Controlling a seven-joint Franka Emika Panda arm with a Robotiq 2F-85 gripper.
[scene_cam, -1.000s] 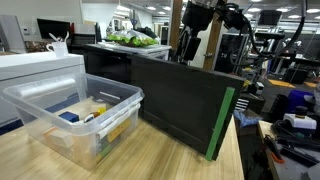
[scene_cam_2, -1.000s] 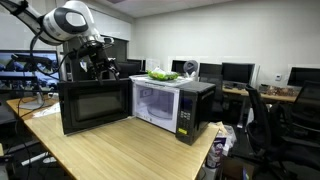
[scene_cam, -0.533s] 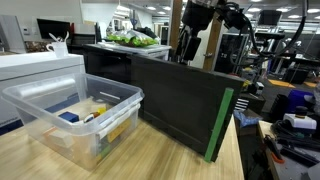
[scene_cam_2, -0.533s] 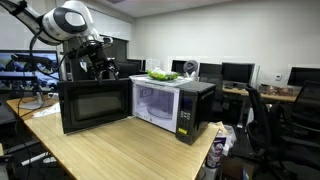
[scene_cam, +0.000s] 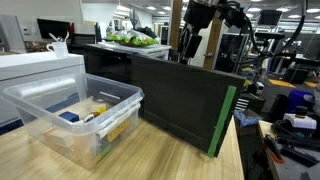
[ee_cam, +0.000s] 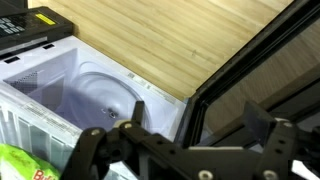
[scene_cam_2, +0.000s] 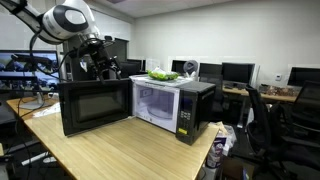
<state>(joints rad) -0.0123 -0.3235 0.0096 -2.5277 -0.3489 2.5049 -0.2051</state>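
Microwave door [scene_cam_2: 95, 105] wide open, spread hand [scene_cam: 187, 52] just above.

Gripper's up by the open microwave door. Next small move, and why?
Probably ease the gripper up and away from the top edge of the microwave door. The jaws are open and empty, hanging above the door, which is swung wide. The wrist view looks down past it at the turntable, and shows no contact.

2 low exterior views toward the microwave [scene_cam_2: 170, 105] from different sides; wrist view close above it.
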